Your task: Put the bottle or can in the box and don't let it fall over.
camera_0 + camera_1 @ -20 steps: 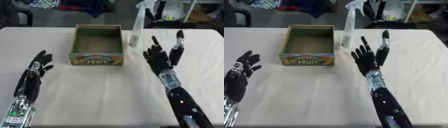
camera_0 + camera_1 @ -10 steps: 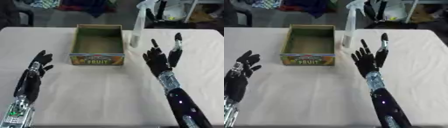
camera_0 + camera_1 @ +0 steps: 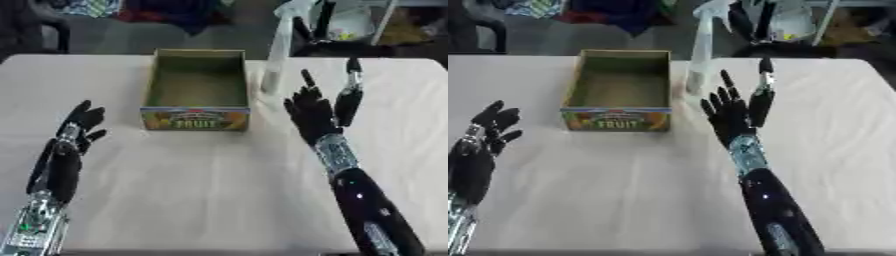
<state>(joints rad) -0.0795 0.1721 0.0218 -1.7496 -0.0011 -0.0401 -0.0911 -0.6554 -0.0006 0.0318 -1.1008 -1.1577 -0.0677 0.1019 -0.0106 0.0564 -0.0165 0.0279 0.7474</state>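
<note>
Pale and bare apart from a few things, the table stretches out before me, with dark clutter, a chair and heaps of cloth beyond its far edge at twelve o'clock. Near the middle of the far half sits an open cardboard box, long side running across in front of me, its near wall printed with fruit pictures and the word FRUIT. Its inside shows only the brown floor.

Just beside the box, at about three o'clock from its far right corner, stands a tall pale spray bottle, upright on the table, its trigger head up against the dark background. It is outside the box and, as far as I can tell, does not touch the wall.

My right hand is raised at about one o'clock from the middle of the table, palm turned toward the box, fingers partly curled, only the index finger straight, pointing up and away from me, with the thumb standing apart on the right. It holds nothing. It hovers near the bottle, toward five o'clock from it, with a clear gap between fingertips and bottle.

My left hand lies at about eight o'clock, well apart from the box, forearm along the table's left side. Its fingers are relaxed, only slightly bent, and hold nothing.
</note>
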